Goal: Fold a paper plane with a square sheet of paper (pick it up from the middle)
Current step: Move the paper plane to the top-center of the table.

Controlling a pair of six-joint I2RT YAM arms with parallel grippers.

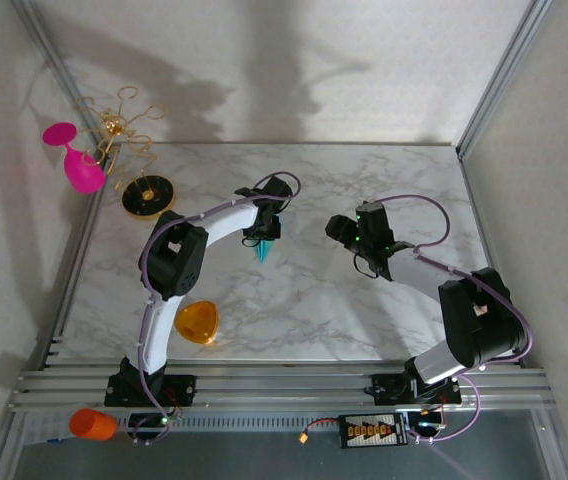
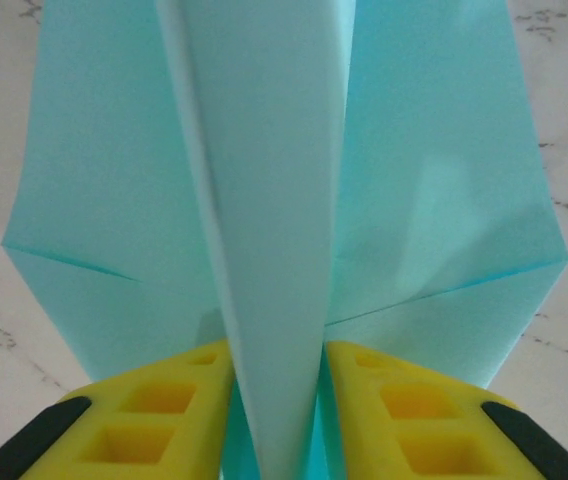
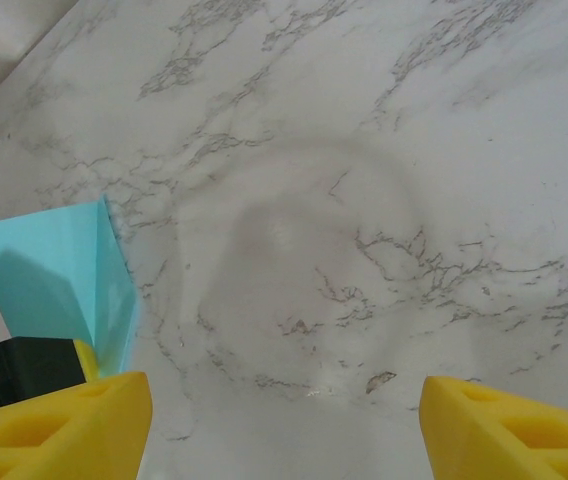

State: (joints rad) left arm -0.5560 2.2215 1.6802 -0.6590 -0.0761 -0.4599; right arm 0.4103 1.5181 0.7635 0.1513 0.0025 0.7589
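Paper plane (image 1: 262, 248) pinched in left claw (image 2: 278, 372), nose toward near edge

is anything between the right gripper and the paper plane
Nothing visible does. Bare marble table lies between the open right gripper and the paper plane, which the left gripper holds pinched at its centre fold.

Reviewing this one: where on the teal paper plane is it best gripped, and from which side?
On the paper plane, grip the raised centre fold, coming in along the crease with one jaw each side. That layered ridge looks stiffer than the thin wings; the left gripper pinches it this way.
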